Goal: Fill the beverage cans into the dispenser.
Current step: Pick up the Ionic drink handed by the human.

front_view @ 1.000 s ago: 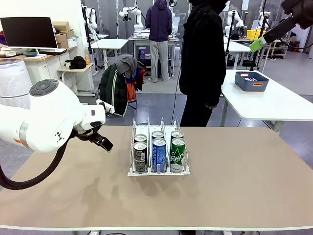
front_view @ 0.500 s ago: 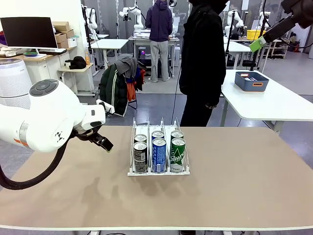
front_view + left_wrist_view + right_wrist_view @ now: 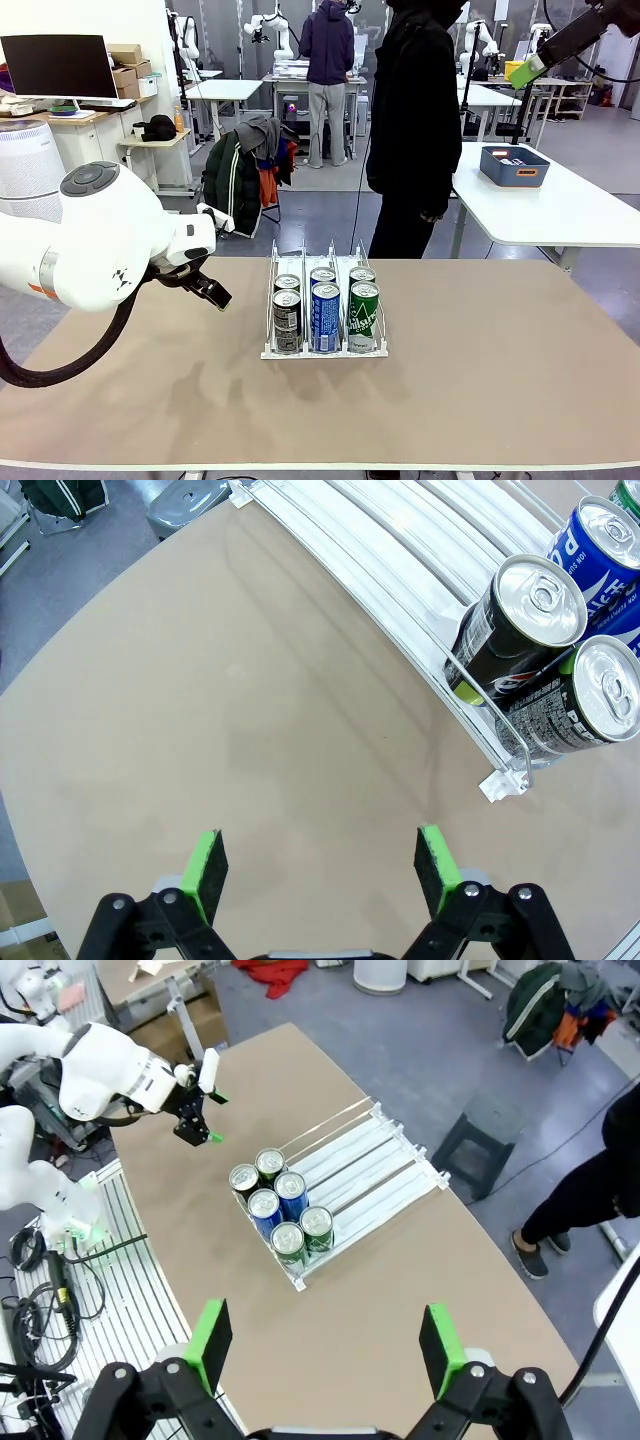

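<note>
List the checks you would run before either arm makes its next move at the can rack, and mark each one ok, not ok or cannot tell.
1. Left claw open and holding nothing: ok.
2. Right claw open and holding nothing: ok.
3. Six cans upright in the rack, two per lane: ok.
4. Room for more cans: ok, they take only the front part of each lane.
5. Left claw apart from the rack: ok, it hangs over the table beside it.
6. Person off the table: ok, standing behind its far edge.
</note>
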Robot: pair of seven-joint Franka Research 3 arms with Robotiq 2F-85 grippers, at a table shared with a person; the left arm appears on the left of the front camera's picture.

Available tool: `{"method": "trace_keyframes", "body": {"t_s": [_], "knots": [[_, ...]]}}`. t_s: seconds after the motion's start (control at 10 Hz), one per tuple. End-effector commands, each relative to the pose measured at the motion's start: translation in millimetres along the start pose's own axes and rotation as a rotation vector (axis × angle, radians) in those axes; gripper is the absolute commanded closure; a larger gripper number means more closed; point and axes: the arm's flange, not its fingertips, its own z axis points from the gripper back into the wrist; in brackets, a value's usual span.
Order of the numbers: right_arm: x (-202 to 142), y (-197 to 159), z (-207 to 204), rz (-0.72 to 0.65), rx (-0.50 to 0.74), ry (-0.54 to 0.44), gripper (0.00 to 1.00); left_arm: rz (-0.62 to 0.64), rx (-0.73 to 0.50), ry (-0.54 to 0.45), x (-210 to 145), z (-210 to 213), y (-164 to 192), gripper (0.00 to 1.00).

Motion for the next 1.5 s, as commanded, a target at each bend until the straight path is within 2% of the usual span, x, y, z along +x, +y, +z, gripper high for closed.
{"method": "trace_keyframes", "body": {"t_s": [0.0, 1.1, 1.4], "knots": [[3, 7, 4, -0.023, -0.055, 0.044, 0.00, 0.003, 0.000, 0.001, -1, 0, 1, 0.00], [1, 5, 7, 0.004, -0.045, 0.028, 0.00, 0.000, 0.000, 0.000, 0, 0, 0, 0.00], [1, 5, 7, 0.004, -0.045, 0.028, 0.00, -0.079, -0.252, 0.100, 5, 71, 5, 0.00]]}}
